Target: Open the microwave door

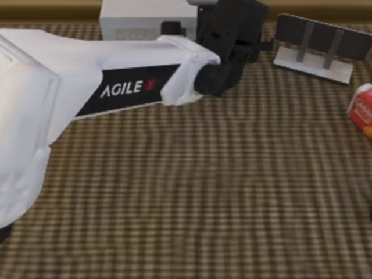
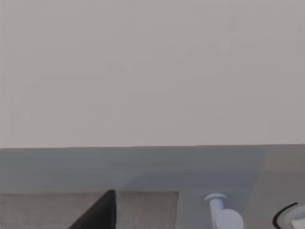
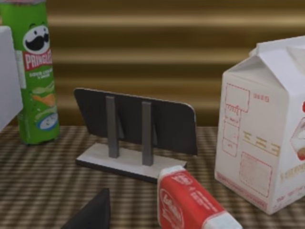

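My left arm point(image 1: 87, 87) reaches across the table point(image 1: 192, 192) from the 9 o'clock side toward 12 o'clock, ending in its black left gripper point(image 1: 229, 40) at the far edge. The gripper is pressed up against the microwave point(image 1: 145, 20), a white box at 12 o'clock, of which only the top shows from above. I cannot tell whether my left claw is open, closed or gripping anything: the wrist body hides the fingers from above.

In the left wrist view, a pale flat surface fills most of the frame at close range. Below it runs a grey band with a small white peg-like handle point(image 2: 220, 212), and one dark fingertip point(image 2: 97, 214) enters the frame. The microwave door cannot be identified with certainty in any view.

At 1 o'clock, just beside the gripper, stands a dark slatted rack point(image 1: 317, 43) on a grey base. A red and white carton point(image 1: 361, 110) lies at 3 o'clock.

The right wrist view shows the rack, the red and white carton, a green Pringles can point(image 3: 34, 71), a white milk carton point(image 3: 264, 129) and one dark fingertip point(image 3: 93, 213) of my right gripper; its claw state cannot be determined.
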You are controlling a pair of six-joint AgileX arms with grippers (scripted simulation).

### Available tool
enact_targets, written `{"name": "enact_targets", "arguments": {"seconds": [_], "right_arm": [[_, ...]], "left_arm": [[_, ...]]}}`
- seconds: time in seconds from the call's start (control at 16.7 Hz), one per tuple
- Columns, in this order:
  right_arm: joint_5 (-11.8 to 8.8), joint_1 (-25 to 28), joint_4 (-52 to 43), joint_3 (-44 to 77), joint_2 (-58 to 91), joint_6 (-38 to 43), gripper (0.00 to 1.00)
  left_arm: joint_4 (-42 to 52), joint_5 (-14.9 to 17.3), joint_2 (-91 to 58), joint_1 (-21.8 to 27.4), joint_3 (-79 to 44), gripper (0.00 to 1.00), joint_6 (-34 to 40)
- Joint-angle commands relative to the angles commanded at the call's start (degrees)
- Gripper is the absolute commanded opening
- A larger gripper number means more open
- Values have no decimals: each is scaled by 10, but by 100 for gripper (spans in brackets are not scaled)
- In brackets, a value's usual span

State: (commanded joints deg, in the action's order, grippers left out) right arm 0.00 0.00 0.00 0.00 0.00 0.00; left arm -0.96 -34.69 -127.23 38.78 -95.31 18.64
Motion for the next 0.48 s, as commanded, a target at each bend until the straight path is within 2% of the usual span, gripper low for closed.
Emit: {"name": "enact_targets", "arguments": {"seconds": [0.48], "right_arm": [[0, 0, 0, 0, 0, 0, 100]], "left_arm": [[0, 0, 0, 0, 0, 32, 0]]}}
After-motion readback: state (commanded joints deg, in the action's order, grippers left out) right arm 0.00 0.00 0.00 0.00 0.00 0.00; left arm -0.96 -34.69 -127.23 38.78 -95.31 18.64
